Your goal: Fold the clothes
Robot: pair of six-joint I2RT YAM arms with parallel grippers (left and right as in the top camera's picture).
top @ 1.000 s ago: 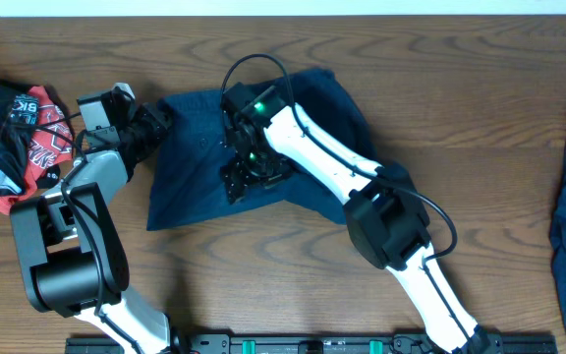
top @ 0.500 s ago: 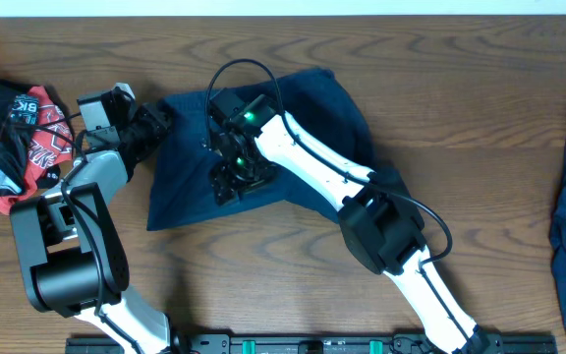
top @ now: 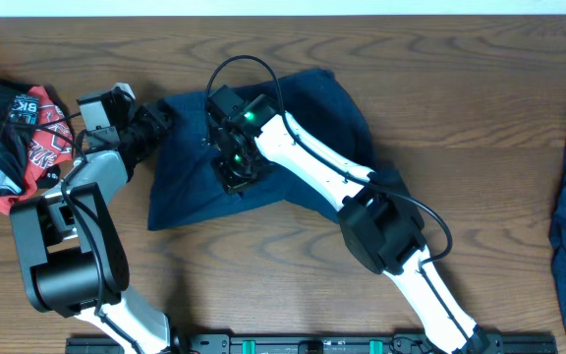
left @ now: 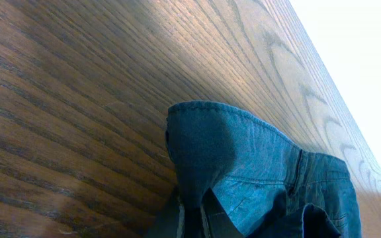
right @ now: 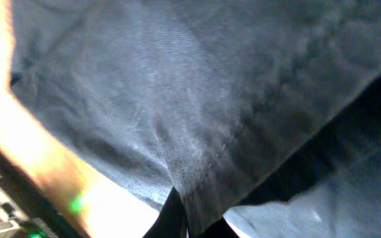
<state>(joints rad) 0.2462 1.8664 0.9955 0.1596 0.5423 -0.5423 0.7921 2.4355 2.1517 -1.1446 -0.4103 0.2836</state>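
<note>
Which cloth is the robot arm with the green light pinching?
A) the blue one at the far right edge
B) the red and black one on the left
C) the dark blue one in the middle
C: the right gripper is shut on a fold of the dark blue cloth in the middle. Its wrist view shows that fabric bunched where the jaws meet.
</note>
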